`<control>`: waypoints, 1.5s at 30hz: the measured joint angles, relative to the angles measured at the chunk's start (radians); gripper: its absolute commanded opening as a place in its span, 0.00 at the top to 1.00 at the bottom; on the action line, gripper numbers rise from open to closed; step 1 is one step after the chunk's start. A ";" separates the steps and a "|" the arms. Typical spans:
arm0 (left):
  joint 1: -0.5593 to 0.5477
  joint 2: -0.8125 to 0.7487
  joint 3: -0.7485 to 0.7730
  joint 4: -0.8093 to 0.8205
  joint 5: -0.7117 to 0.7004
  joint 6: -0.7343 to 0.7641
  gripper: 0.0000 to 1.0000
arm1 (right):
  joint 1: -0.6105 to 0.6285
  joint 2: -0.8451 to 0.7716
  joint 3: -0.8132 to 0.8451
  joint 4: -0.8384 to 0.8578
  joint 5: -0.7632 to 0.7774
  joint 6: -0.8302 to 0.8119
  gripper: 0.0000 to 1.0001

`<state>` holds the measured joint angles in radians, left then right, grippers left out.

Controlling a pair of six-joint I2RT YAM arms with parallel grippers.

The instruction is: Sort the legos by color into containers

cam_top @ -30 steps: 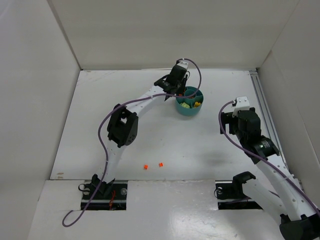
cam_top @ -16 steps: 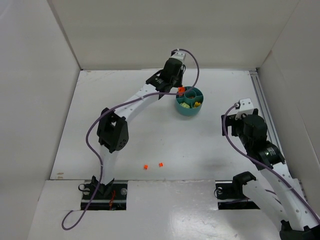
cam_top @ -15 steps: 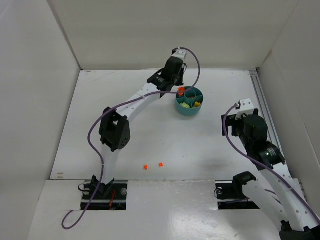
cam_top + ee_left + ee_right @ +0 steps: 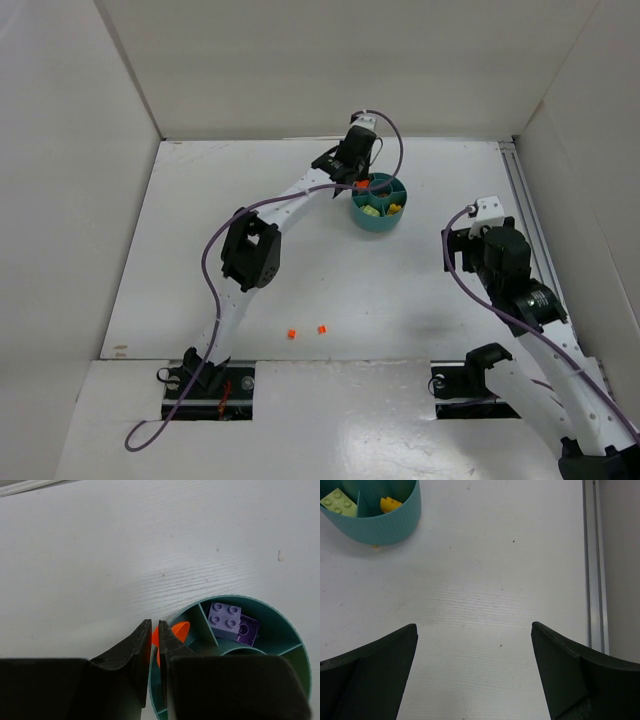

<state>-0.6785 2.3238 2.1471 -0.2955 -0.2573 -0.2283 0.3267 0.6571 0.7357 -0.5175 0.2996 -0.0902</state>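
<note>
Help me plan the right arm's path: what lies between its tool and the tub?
Bare table only, from right tool to teal tub, in the right wrist view.

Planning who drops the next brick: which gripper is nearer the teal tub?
Left. The left gripper hangs over the left rim of the teal tub; the right gripper hovers off to its right, well apart.

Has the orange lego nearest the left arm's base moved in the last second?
No. The orange lego keeps its spot by the near edge of the table, left of the other orange lego.
</note>
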 measured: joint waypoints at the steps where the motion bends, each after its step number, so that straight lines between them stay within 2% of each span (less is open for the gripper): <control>1: 0.000 0.000 0.000 0.003 0.005 -0.001 0.91 | 0.000 0.000 0.000 0.000 0.000 0.000 0.00; 18: 0.000 -0.005 -0.064 0.014 0.150 0.000 0.95 | 0.000 -0.035 0.000 -0.015 0.000 0.000 0.00; 28: 0.000 -0.123 -0.127 0.005 0.105 -0.005 0.95 | 0.000 -0.036 0.000 -0.009 -0.051 -0.032 0.00; 30: 0.000 -0.202 -0.180 0.006 0.074 -0.011 0.90 | 0.000 -0.032 0.000 0.007 -0.100 -0.057 0.00; 32: 0.000 -0.317 -0.275 0.020 0.042 -0.026 0.76 | 0.002 -0.013 0.000 0.028 -0.168 -0.085 0.02; 33: 0.000 -0.384 -0.331 0.021 0.024 -0.034 0.58 | 0.008 0.000 -0.001 0.042 -0.208 -0.100 0.02; 36: 0.000 -0.599 -0.534 0.053 -0.018 -0.084 0.16 | 0.099 0.060 -0.020 0.106 -0.290 -0.127 0.02; 38: 0.000 -0.753 -0.691 0.063 -0.040 -0.137 0.00 | 0.208 0.126 -0.037 0.154 -0.314 -0.138 0.02; 45: -0.019 -1.189 -1.170 -0.024 -0.097 -0.396 0.00 | 0.654 0.450 -0.054 0.290 -0.323 -0.147 0.07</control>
<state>-0.6971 1.1343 0.9771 -0.3191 -0.3542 -0.6239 0.9806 1.1069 0.6815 -0.2272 -0.0235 -0.2375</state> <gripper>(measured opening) 0.997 0.949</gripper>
